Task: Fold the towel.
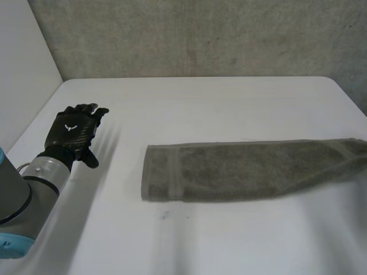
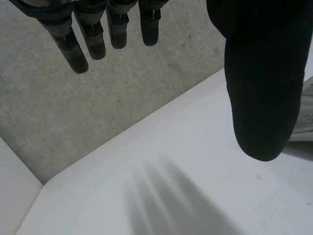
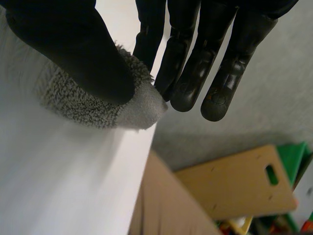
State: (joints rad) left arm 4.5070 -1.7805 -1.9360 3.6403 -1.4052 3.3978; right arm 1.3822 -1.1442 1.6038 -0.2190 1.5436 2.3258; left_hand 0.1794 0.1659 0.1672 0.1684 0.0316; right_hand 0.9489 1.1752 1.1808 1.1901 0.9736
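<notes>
table (image 1: 218,109): white, set against a grey wall
towel (image 1: 246,170): grey-green, lay as a long band across the table's middle, one end lifted at the table's right edge
left hand (image 1: 73,133): black, was over the table's left side, well apart from the towel; fingers (image 2: 73,54) straight and spread, holding nothing
right hand (image 3: 73,44): thumb and fingers pinched a corner of the towel at the table's edge

- Grey towel (image 1: 246,170) folded into a long strip, flat across the tabletop (image 1: 218,103) at the middle, raised toward the right edge.
- Hemmed short end facing the left edge.
- Left hand (image 1: 71,134) near the left edge, fingers relaxed, holding nothing, well apart from the towel.
</notes>
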